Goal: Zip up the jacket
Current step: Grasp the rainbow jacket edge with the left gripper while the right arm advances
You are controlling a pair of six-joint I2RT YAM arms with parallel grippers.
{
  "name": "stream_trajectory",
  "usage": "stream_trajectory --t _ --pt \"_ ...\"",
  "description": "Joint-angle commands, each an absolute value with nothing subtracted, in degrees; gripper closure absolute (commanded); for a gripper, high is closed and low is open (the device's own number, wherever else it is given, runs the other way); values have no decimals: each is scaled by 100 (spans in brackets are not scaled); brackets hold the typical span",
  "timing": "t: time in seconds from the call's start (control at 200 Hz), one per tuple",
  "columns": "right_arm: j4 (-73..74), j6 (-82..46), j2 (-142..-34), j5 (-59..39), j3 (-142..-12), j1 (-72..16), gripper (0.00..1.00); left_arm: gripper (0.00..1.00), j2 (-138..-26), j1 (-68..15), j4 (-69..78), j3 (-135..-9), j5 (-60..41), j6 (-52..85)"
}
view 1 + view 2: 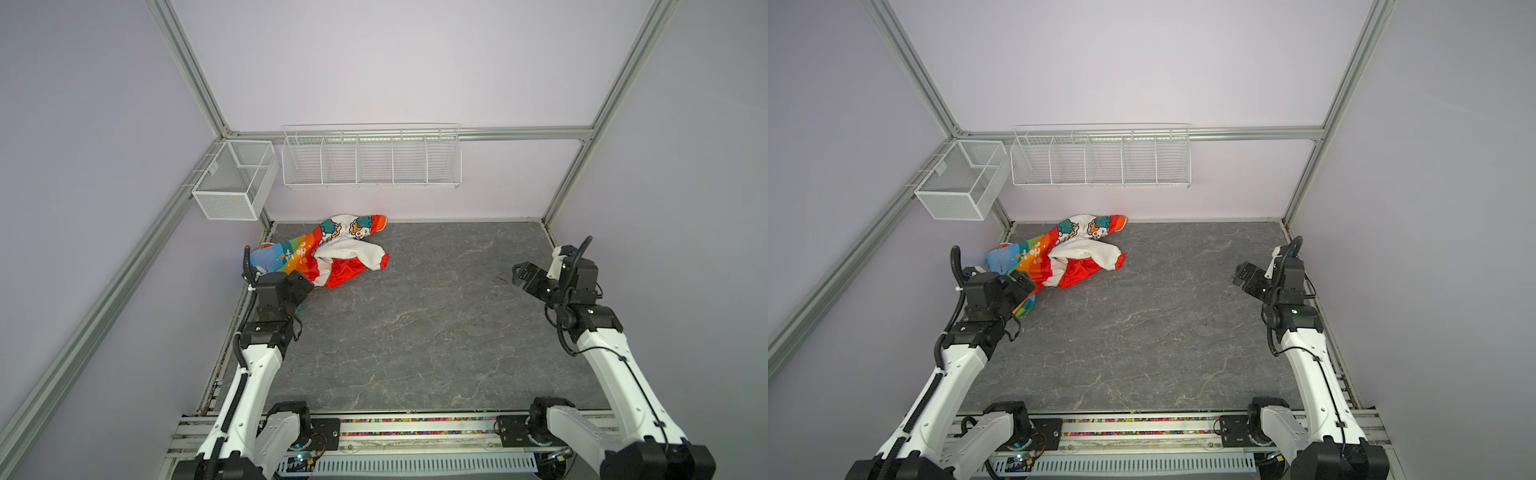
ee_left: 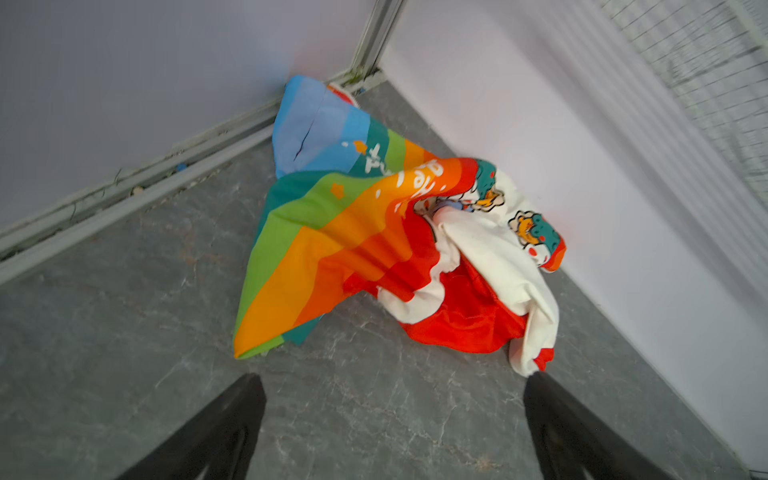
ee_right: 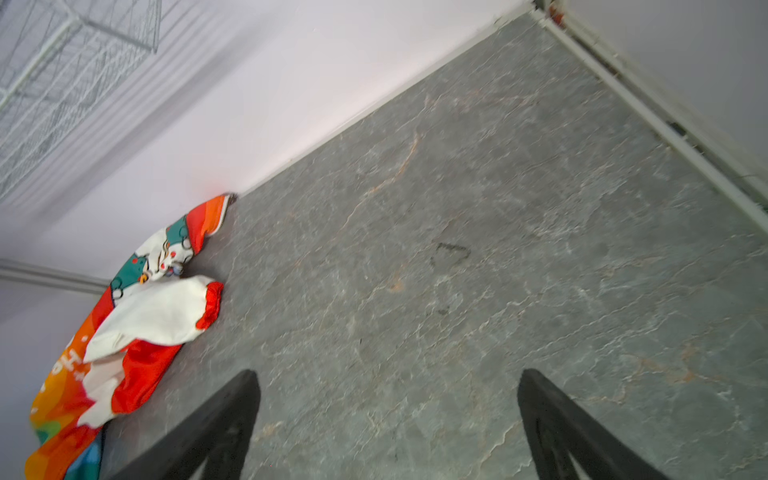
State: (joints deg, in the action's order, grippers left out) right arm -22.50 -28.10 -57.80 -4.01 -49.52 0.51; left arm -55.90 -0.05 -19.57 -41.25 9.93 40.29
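Mesh basket, wire rack on wall, beyond left pincer. Wide open, tilted down, jacket crumpled just ahead. Right pincer wide open, far from jacket.

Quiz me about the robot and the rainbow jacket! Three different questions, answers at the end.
1. True or false: the jacket lies crumpled in a far corner of the table, on the left arm's side.
2. The left gripper and right gripper are: A) both open and empty, B) both shut on the jacket, C) one open, one shut.
3. Fill in: the wire rack on the back wall has ___ compartments.
Key: 1 true; 2 A; 3 five.
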Motion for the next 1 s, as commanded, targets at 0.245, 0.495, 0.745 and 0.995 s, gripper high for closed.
stream_trajectory --t 0.245,0.495,0.745,0.995 --pt "-2777 -2795 -5651 -416 -4614 -1325 3 1 -6421 1456 -1651 -3613 -153 4565" --pt "-2760 -2883 -5806 -101 -4649 -2037 1 8 -7803 1854 -1247 -3905 -672 4426" --pt "-2748 -2903 -6029 45 -4736 -2344 3 30 -8664 1864 -1035 -4308 -1358 4083" --pt "-2716 -2900 -6173 66 -4824 -2452 29 93 -8368 1865 -984 -4382 -2133 3659"
